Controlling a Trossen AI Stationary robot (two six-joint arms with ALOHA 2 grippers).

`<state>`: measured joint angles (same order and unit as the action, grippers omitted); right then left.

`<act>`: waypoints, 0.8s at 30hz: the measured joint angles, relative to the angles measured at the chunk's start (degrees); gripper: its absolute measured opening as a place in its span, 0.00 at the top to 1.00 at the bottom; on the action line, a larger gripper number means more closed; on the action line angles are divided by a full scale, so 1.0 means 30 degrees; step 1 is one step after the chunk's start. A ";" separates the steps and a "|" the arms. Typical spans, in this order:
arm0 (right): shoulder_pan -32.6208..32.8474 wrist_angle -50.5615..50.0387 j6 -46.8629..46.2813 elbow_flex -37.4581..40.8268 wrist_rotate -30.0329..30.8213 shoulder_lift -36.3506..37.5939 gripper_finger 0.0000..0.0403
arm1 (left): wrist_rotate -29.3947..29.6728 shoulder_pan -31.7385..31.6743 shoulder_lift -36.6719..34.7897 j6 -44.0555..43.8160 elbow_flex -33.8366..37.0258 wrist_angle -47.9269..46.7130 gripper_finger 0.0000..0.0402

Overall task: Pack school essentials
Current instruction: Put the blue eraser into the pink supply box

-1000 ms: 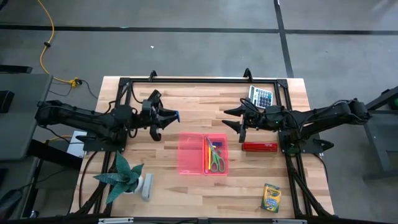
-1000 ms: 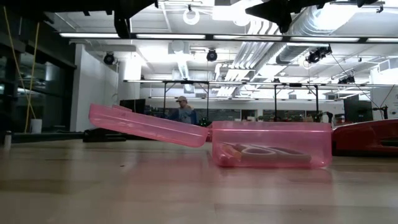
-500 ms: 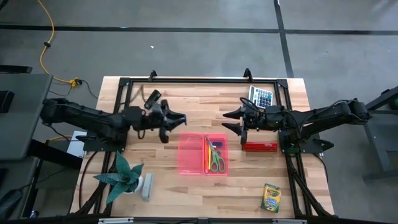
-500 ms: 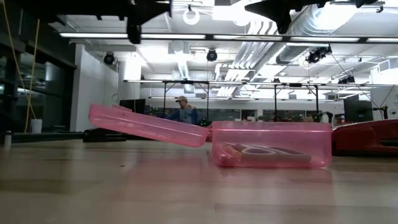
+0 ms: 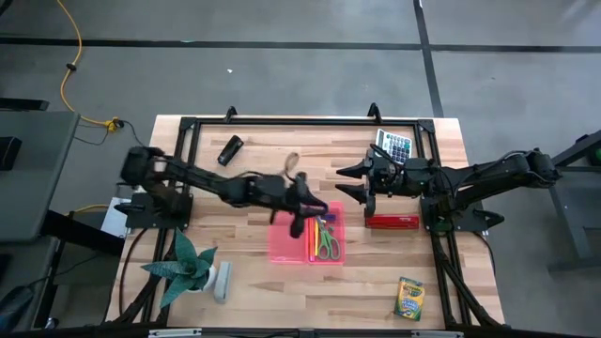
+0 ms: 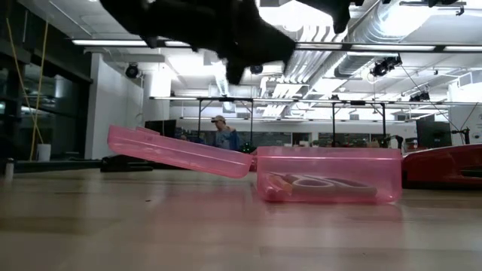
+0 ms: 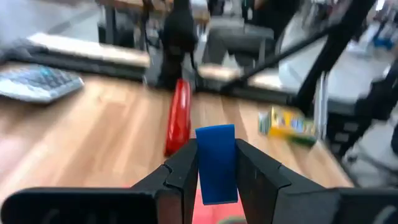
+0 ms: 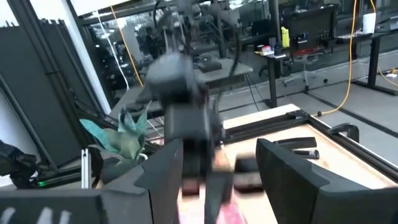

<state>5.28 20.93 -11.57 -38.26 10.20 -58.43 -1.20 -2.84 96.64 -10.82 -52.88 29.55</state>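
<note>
My left gripper [image 5: 308,212] hovers above the open pink pencil case, shut on a small blue eraser [image 7: 216,163]. The case's tray [image 5: 326,235] holds orange and red pencils and green-handled scissors [image 5: 328,241]; its lid [image 5: 286,231] lies open toward the table's left, propped at a slant in the low view [image 6: 181,153]. The yellow-green crayon box [image 5: 408,299] lies near the table's near right corner. My right gripper [image 5: 344,179] waits open, right of and farther back than the case. My left gripper pinches the blue eraser between its two fingers, one against each narrow side. The eraser stands out past the fingertips and is lifted clear above the pink case.
A red stapler-like bar [image 5: 392,222] lies right of the case. A calculator [image 5: 394,145] sits at the far right, a black item [image 5: 230,148] at the far left. The green folded-paper plant [image 5: 188,268] and a grey piece [image 5: 223,282] stand at the near left.
My left arm has swung fast from the far left part of the table toward the right and the near edge, carrying the blue eraser, and now reaches over the pink case.
</note>
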 joint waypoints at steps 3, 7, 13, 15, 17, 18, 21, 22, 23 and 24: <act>0.0000 0.0058 -0.0015 0.0000 0.0000 0.0000 0.51 | -0.0037 0.0243 0.1924 0.0527 -0.1247 -0.0717 0.79; 0.0000 0.0058 -0.0459 0.0000 -0.0015 0.0000 0.51 | 0.0104 0.0383 0.3856 0.1053 -0.2201 -0.1082 0.79; 0.0000 0.0102 -0.0482 0.0000 0.0025 0.0000 0.51 | 0.0184 0.0233 0.5782 0.1191 -0.2587 -0.0999 0.79; 0.0007 0.0102 -0.0482 0.0000 0.0284 0.0000 0.51 | 0.0184 0.0191 0.6228 0.1191 -0.2577 -0.1081 0.79; 0.0007 0.0102 -0.0482 0.0000 0.0437 0.0000 0.51 | 0.0191 0.0179 0.6559 0.1294 -0.2573 -0.1035 0.79; 0.0007 0.0109 -0.0482 0.0000 0.0440 0.0000 0.51 | 0.0191 0.0187 0.6699 0.1397 -0.2573 -0.0937 0.79; 0.0007 0.0109 -0.0482 0.0000 0.0444 0.0000 0.51 | 0.0181 0.0187 0.6933 0.1471 -0.2571 -0.0807 0.78; 0.0007 0.0109 -0.0482 0.0000 0.0444 0.0000 0.51 | 0.0154 0.0187 0.6952 0.1336 -0.2573 -0.0874 0.78; 0.0007 0.0109 -0.0481 0.0000 0.0444 0.0000 0.51 | 0.0100 0.0187 0.6964 0.1256 -0.2573 -0.0926 0.76; 0.0007 0.0109 -0.0480 0.0000 0.0444 0.0000 0.51 | 0.0070 0.0187 0.6967 0.1171 -0.2573 -0.0925 0.75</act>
<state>5.30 21.26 -13.01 -38.26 11.53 -58.43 -0.99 -2.28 117.54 -7.31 -60.60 26.78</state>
